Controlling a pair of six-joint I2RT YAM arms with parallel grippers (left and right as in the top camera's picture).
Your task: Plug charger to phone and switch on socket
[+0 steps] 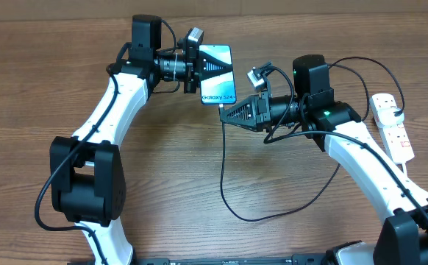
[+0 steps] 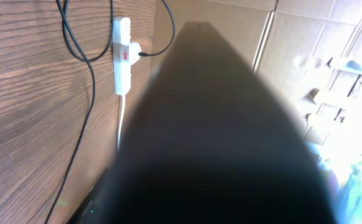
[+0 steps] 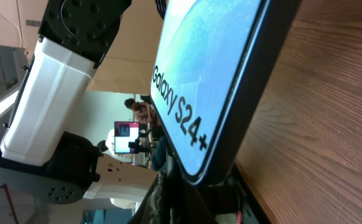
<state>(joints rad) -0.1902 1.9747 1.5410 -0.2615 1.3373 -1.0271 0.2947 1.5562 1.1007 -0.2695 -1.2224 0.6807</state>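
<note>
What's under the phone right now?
Wooden table, the charger cable and the right gripper show around the phone, which the left hand grips. The spot directly beneath is covered by the phone itself.

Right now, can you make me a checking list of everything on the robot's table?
Surface: wooden table, bare brown wood.
Job's things: phone held up, screen lit; charger tip at the phone's lower end, cannot tell if plugged in; socket near the right edge.
Clutter: nothing seen.
Grippers: left gripper shut on the phone; right gripper shut on the charger's tip.
Cables: charger loops across the table; white cord leaves the socket.
Surroundings: cardboard boxes.
</note>
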